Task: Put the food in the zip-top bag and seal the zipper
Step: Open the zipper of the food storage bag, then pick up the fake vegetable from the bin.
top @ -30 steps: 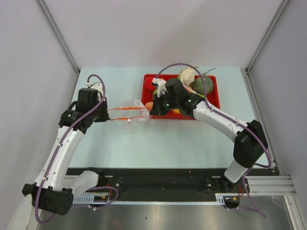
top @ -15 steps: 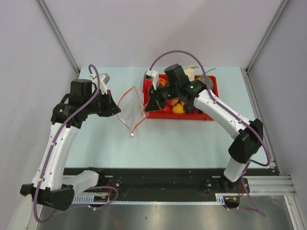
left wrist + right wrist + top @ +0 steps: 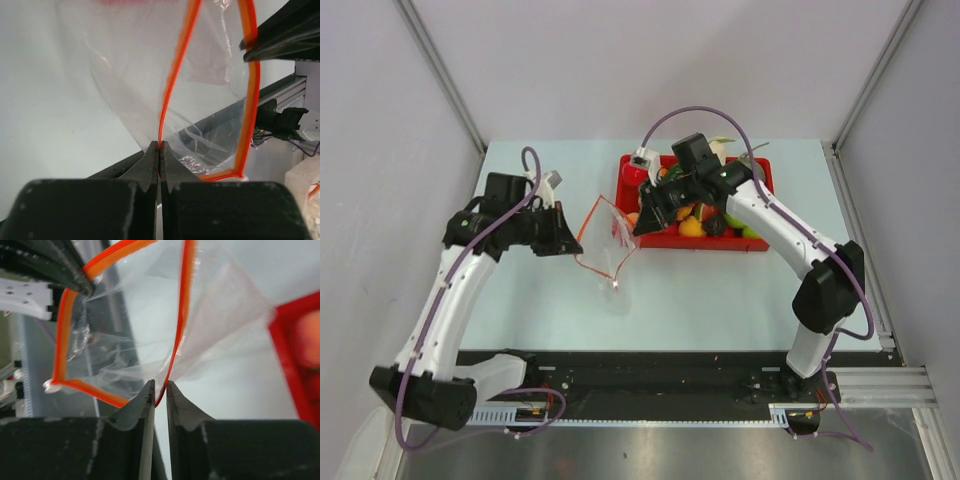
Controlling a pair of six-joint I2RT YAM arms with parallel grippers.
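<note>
Newly opened beside the tray, our bag sits clamped in the left gripper, but the right gripper, jaws barely parted, may drop the zipper.

Looks like a robot test lab: plain grey walls, metal bars, blue table, metal rail along the front.

Much of the food in the red tray is hidden beneath the right arm, and the zip-top bag is cut off by the upper edge of both wrist views.
</note>
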